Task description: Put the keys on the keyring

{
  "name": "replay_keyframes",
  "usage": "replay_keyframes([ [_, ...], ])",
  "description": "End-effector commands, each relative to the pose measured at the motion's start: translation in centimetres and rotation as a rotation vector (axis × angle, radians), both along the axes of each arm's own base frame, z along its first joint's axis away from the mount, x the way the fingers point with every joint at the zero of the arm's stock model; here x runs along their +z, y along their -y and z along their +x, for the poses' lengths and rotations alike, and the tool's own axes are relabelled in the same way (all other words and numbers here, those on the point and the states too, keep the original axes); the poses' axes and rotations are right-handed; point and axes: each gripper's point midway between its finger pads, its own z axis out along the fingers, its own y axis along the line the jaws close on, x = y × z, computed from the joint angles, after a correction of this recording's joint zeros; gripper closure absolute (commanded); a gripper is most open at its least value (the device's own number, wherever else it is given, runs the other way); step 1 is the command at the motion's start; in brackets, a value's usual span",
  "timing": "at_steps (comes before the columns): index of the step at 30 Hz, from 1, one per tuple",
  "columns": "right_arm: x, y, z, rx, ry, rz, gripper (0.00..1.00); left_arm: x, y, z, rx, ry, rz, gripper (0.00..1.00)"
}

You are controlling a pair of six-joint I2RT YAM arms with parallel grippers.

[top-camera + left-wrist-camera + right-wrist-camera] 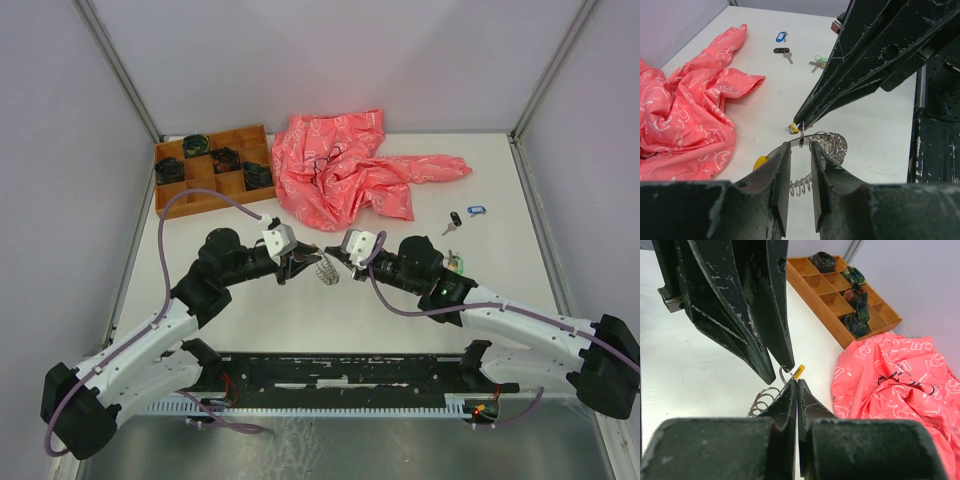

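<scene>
The keyring (325, 270), a loop of silvery coiled wire with one yellow plastic segment, hangs in the air above the middle of the white counter (250, 320), between the tips of the two claws. Its lower coils hang clear of the surface. It looks light and springy. The coil will likely stretch and sag rather than keep its shape, and the thin smooth wire could slip from flat pads. The firmest hold is probably on the yellow segment or right at a wire end.

The small silver metal keys with coloured plastic tags (455, 218) lie well apart to the right. They look light and stiff, and are best taken by the flat tag so the hole stays free.

The right claw (796, 382) is pressed together, pinching the keyring's wire at a small loop beside a bit of yellow. The left claw (800, 146) stands with a narrow gap, and that same small loop sits between its tips. Whether its pads touch the wire cannot be told.
</scene>
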Motion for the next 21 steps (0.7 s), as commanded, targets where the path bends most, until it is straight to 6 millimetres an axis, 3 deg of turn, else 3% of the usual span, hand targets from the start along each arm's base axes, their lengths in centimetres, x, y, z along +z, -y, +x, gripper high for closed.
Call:
replay_keyframes([
  [1, 3.29, -0.15, -0.17, 0.017, 0.069, 0.086, 0.99, 2.57, 0.17, 0.49, -0.002, 0.073, -0.029, 0.71],
  [21, 2.99, -0.58, -0.32, 0.035, 0.051, 0.077, 0.99, 3.1, 0.53, 0.58, -0.011, 0.066, -0.05, 0.83],
])
